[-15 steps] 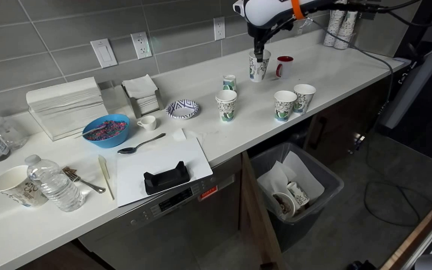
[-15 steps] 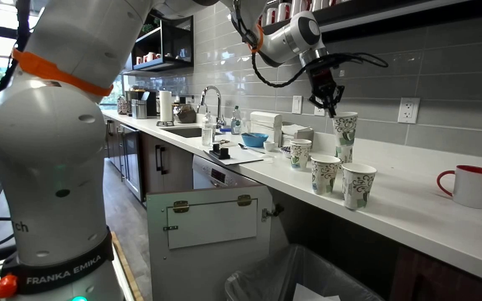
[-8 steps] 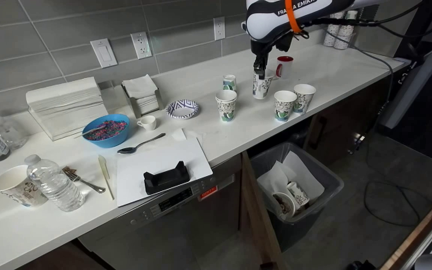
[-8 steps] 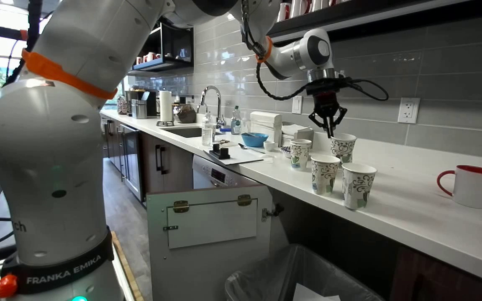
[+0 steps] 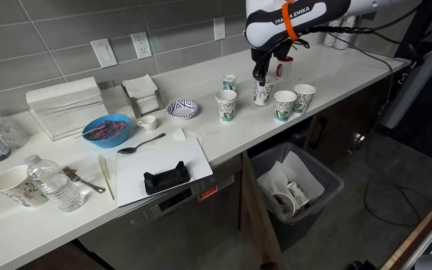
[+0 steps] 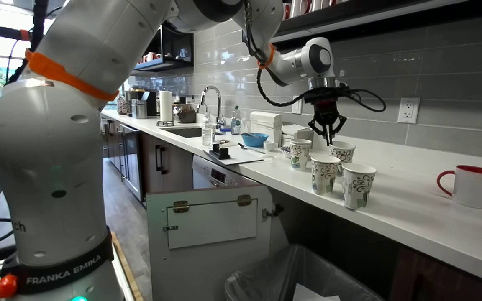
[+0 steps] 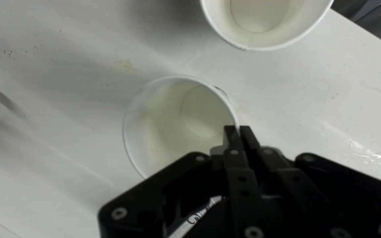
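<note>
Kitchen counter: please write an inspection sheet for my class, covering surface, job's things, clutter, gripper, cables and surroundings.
Surface: white counter, dark specks visible in the wrist view.
Job's things: patterned paper cup, pinched at its rim; whether its base touches the counter cannot be told.
Clutter: two more cups near the front edge, blue bowl, water bottle, black holder, red-lined mug.
Gripper: shut on the cup's rim, one finger inside, one outside.
Cables: a thick black cable bows out from the arm; a thin cable loops on the floor.
Surroundings: cabinet door open; lined bin holding paper.
</note>
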Tool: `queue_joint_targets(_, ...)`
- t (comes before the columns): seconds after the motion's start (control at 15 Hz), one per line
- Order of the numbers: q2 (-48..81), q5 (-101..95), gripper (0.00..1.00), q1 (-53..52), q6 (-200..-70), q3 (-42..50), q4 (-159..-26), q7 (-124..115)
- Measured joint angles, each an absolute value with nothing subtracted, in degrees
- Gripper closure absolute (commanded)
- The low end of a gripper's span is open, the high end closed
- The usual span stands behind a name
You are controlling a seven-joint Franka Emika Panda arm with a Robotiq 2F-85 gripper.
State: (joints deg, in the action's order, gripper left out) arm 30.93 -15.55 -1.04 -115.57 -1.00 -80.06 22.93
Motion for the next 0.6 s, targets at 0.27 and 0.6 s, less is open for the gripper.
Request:
queue_joint_targets(0.27, 32.24, -16.16, 0.64, -1.69, -115.58, -1.00, -79.90, 22.14)
queue_joint_targets(0.6, 32.84, -18.77, 0.27, -2.59, -115.58, -0.97, -79.18, 21.48)
